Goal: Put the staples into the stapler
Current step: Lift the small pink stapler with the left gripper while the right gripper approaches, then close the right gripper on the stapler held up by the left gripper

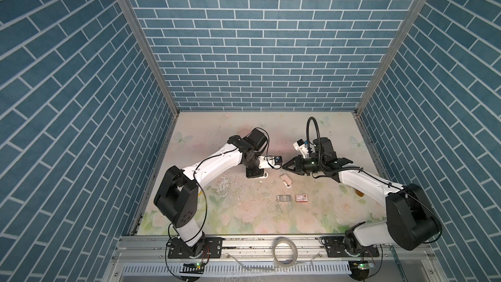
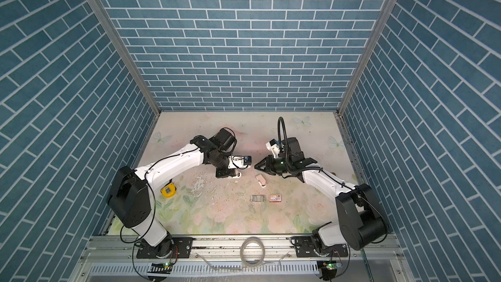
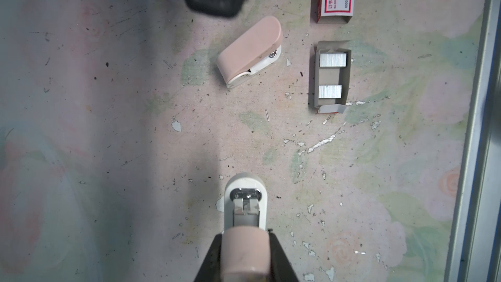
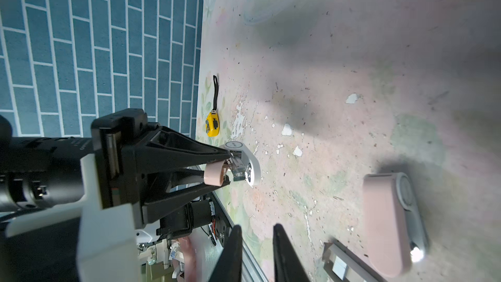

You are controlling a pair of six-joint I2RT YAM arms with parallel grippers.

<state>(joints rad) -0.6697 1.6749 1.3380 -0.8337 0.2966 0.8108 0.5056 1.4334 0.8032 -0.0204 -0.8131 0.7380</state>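
My left gripper [image 3: 245, 236] is shut on a small stapler [image 3: 245, 204]. Its pink top sits between the jaws, and its white base and bare metal magazine stick out over the table. The staples [image 3: 333, 59] are two silvery blocks lying in an open grey cardboard tray [image 1: 283, 198]. My right gripper [image 4: 256, 253] hovers just right of the left one in both top views [image 1: 283, 167]. It is open by a narrow gap with nothing between its fingers. A second pink stapler [image 3: 249, 52] lies closed on the table [image 1: 286, 180] below the right gripper.
A red-and-white staple box [image 1: 301, 198] lies right of the tray. A yellow tape measure [image 2: 168, 190] sits by the left arm. A clear tape roll [image 1: 284, 250] rests on the front rail. Blue brick-patterned walls close in three sides, and the floral table cover is scuffed.
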